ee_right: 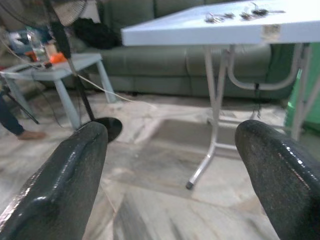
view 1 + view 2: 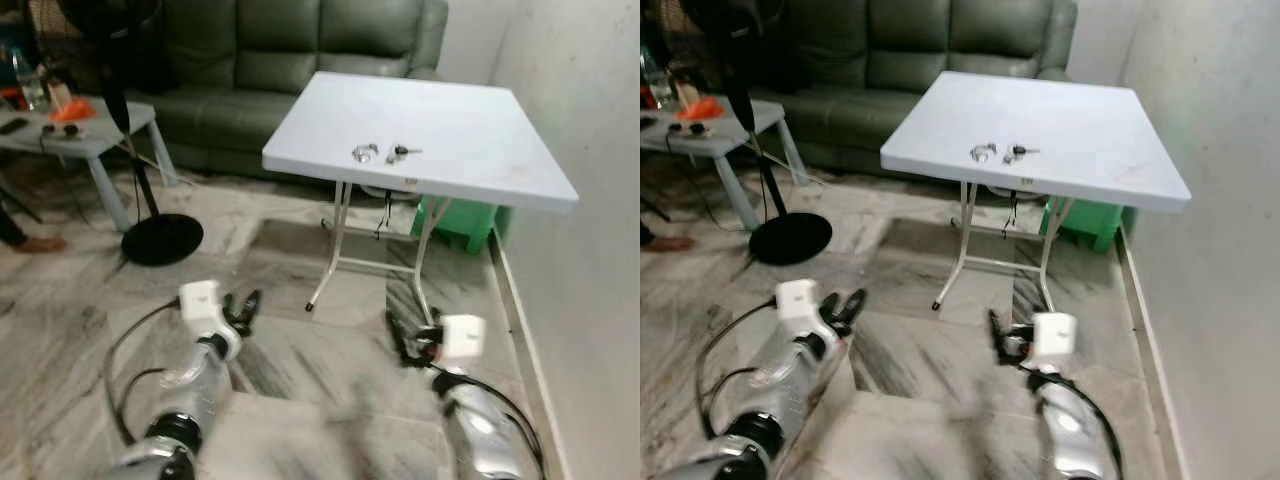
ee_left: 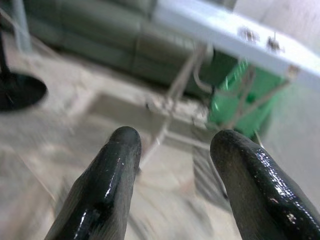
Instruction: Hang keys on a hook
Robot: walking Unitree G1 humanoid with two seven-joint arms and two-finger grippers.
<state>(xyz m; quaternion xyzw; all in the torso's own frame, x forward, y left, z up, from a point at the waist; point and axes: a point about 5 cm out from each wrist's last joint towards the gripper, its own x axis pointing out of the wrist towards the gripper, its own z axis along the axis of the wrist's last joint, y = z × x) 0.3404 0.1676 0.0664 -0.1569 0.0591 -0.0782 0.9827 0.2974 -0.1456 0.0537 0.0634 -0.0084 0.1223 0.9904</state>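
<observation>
Two small bunches of keys lie near the front edge of a white folding table [image 2: 470,140]: a silver bunch [image 2: 365,152] and, just to its right, a darker bunch of keys [image 2: 402,152]. The right wrist view catches the keys [image 1: 220,17] on the tabletop from low down. Both arms are held at about table-top height, well short of the table. My left gripper [image 2: 243,308] is open, its fingers [image 3: 117,165] apart with nothing between them. My right gripper [image 2: 400,340] is open wide, and its fingers [image 1: 80,155] are empty too.
A green sofa [image 2: 290,60] stands behind the table. A green plastic stool [image 2: 460,222] sits under it. A fan's black round base [image 2: 162,238] and pole stand left, beside a grey-blue side table [image 2: 95,135]. A person's foot [image 2: 35,243] shows far left. A white wall [image 2: 590,200] runs along the right.
</observation>
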